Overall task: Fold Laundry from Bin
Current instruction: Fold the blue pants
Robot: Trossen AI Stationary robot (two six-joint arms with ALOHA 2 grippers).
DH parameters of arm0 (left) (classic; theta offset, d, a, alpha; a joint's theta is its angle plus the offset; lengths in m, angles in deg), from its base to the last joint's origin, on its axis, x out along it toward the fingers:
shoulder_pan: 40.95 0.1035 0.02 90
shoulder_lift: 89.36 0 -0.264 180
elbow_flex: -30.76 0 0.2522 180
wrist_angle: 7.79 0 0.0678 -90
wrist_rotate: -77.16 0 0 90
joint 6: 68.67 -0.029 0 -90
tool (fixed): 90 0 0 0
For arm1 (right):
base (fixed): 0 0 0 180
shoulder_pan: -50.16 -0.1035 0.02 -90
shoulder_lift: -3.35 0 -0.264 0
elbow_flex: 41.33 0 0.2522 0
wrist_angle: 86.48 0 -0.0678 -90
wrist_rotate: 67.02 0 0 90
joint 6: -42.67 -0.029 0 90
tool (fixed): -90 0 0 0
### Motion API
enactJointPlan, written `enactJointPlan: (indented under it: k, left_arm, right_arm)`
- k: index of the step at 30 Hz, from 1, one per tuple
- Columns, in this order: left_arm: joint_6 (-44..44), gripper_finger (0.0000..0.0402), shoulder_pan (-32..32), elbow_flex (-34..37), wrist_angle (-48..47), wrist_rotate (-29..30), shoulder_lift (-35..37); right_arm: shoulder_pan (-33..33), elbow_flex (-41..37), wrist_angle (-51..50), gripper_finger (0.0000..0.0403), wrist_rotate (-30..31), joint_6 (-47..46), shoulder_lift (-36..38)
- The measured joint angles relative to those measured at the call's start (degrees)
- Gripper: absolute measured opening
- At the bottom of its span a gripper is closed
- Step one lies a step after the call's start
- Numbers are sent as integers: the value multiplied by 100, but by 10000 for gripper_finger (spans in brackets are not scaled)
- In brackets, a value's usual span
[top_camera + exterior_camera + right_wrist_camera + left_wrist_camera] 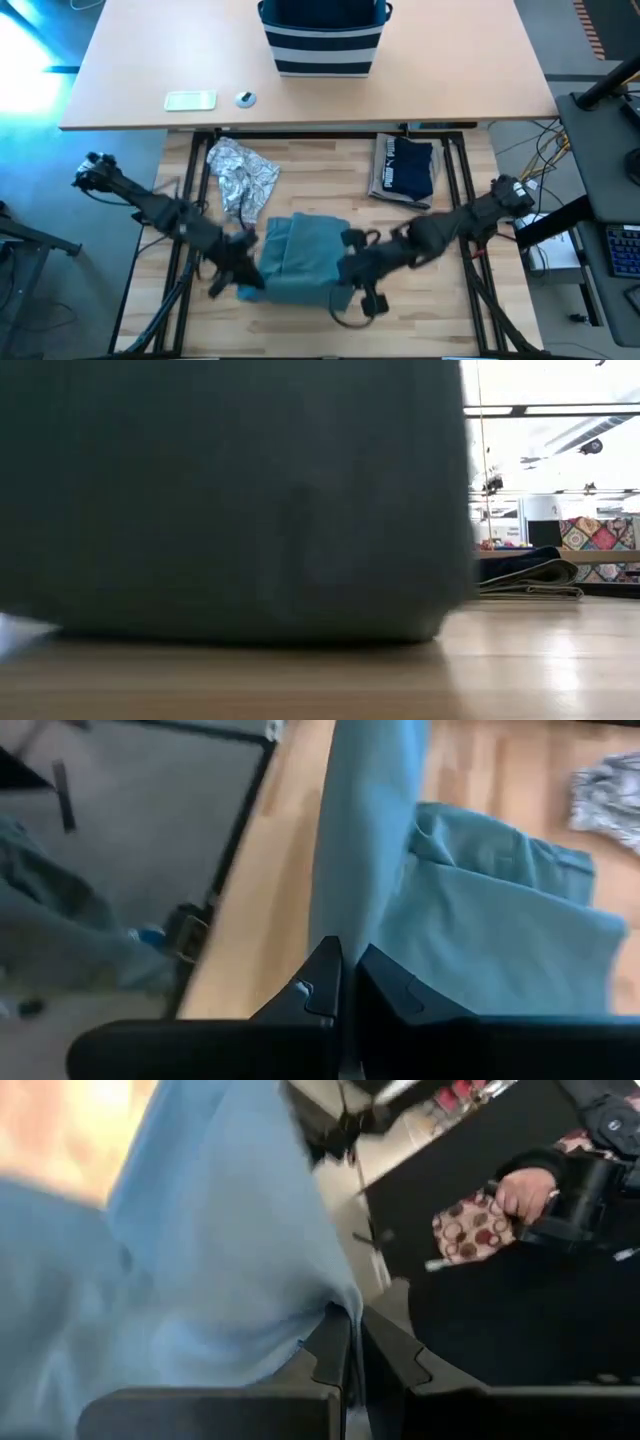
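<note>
Both my arms are raised over the near part of the counter, one on each side of the teal garment. My left claw is clenched on the garment's left edge, the cloth pinched tight between the fingers. My right claw is clenched on its right edge, with a strip of teal fabric rising straight out from between those fingers. The garment is partly folded between the two claws, and in the low view it fills much of the picture. To the far left of it sits the grey-white patterned piece, crumpled on the wood. To the far right lies the navy garment with white print, folded flat. The striped bin stands well beyond on the farther tan table, where a small pale slab and a little round object also lie.
</note>
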Motion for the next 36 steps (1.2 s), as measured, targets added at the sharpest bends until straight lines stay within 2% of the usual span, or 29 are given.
enactJointPlan:
  k: [4, 12, 18, 22, 26, 36]
  left_arm:
    - [798, 0, -521, 435, 202, 167, -328]
    - [1228, 0, -586, 763, 182, 170, -913]
    - [1339, 0, -391, 686, -245, 41, -875]
    - [926, 0, 95, 308, -1288, 52, -475]
    - [333, 0, 993, 116, -2471, 201, -263]
    - [-1357, 0, 3016, 132, -2524, -398, -435]
  right_arm:
    - [-301, -755, 930, 9, 264, -446, 2]
    - [-306, -1917, 1760, 9, 318, -883, 0]
    - [-154, -1996, 1791, 9, 291, -755, 4]
    - [140, -1747, 1542, 9, 268, -131, 23]
    - [658, -1689, 1182, 9, 273, 264, 39]
    - [1739, -1759, 759, 9, -196, 929, 13]
